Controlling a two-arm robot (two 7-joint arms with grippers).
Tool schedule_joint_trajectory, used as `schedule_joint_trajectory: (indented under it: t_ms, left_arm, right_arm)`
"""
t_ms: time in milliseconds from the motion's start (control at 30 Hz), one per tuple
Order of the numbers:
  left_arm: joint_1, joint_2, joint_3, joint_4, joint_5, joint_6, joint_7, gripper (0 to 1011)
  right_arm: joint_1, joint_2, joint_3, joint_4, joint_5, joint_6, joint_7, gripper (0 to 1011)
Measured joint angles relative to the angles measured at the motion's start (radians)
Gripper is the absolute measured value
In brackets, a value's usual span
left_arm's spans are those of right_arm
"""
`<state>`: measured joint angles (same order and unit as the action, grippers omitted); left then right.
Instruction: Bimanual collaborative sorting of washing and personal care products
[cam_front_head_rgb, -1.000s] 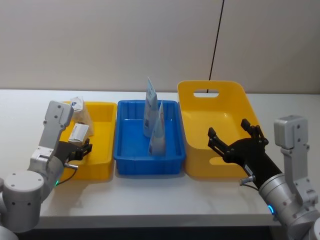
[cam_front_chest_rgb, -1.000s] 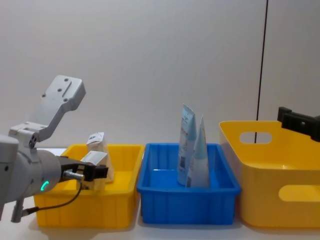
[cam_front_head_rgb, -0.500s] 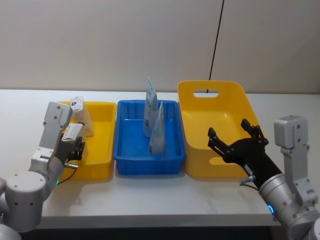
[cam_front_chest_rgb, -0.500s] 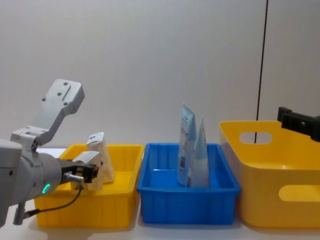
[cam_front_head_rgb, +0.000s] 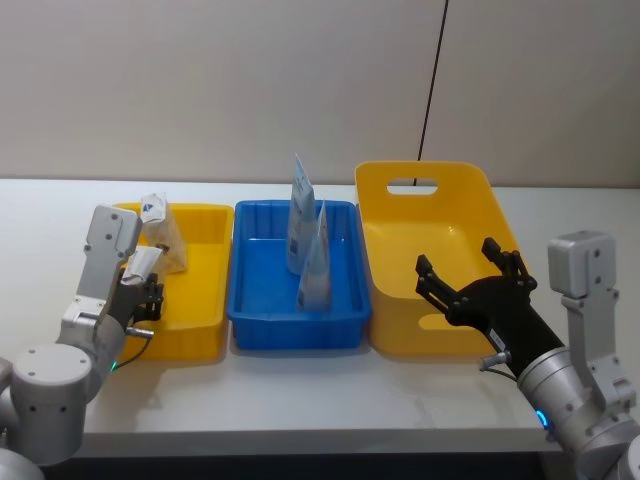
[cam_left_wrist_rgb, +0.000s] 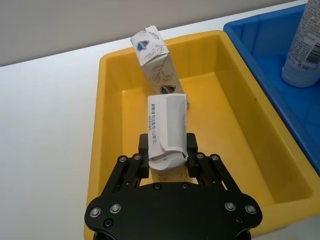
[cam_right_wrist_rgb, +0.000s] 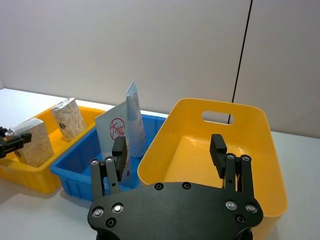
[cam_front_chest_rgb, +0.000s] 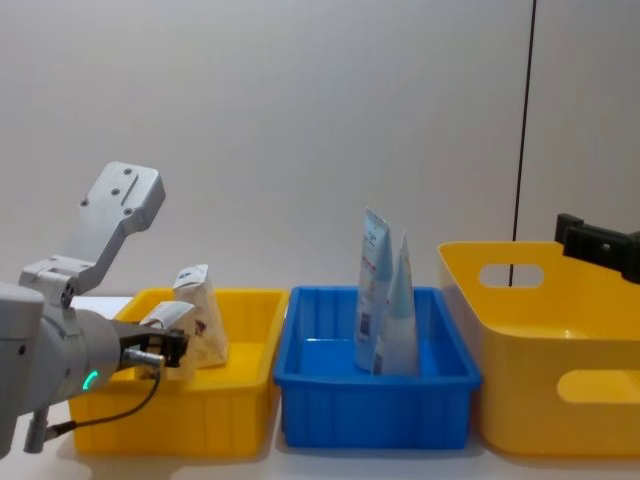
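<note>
Beige pack (cam_left_wrist_rgb: 166, 125), lengthwise forward, clamped in left end effector (cam_left_wrist_rgb: 167, 146); right end effector (cam_right_wrist_rgb: 168, 145) spread.

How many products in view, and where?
4. A tall tube and a shorter tube stand in the blue bin; a pack leans in the small yellow bin; the left gripper holds a second pack over it. The right gripper hides part of the large yellow bin.

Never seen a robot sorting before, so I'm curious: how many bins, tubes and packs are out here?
Yellow bins: 2
Blue bin: 1
Tubes: 2
Packs: 2, one in the left gripper
Total: 7
</note>
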<state>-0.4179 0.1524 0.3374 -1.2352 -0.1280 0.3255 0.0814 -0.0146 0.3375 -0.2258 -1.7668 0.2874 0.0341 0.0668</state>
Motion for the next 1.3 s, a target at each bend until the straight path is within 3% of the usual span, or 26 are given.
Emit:
schedule_joint_trajectory:
  t_ms: [233,600,900,1300]
  left_arm:
    - [0.006,0.014,0.003,-0.028,0.012,-0.004,-0.014,364]
    - [0.015,0.086,0.013,-0.144,0.028,-0.012,-0.098,364]
    - [0.017,0.166,0.009,-0.257,0.021,-0.031,-0.212,364]
    - [0.005,0.263,-0.009,-0.360,-0.031,-0.072,-0.386,363]
  right_arm:
    - [0.000,0.000,0.000,0.000,0.000,0.000,0.000,1002]
    - [0.000,0.000,0.000,0.000,0.000,0.000,0.000,1002]
    - [0.000,0.000,0.000,0.000,0.000,0.000,0.000,1002]
    - [0.000,0.000,0.000,0.000,0.000,0.000,0.000,1002]
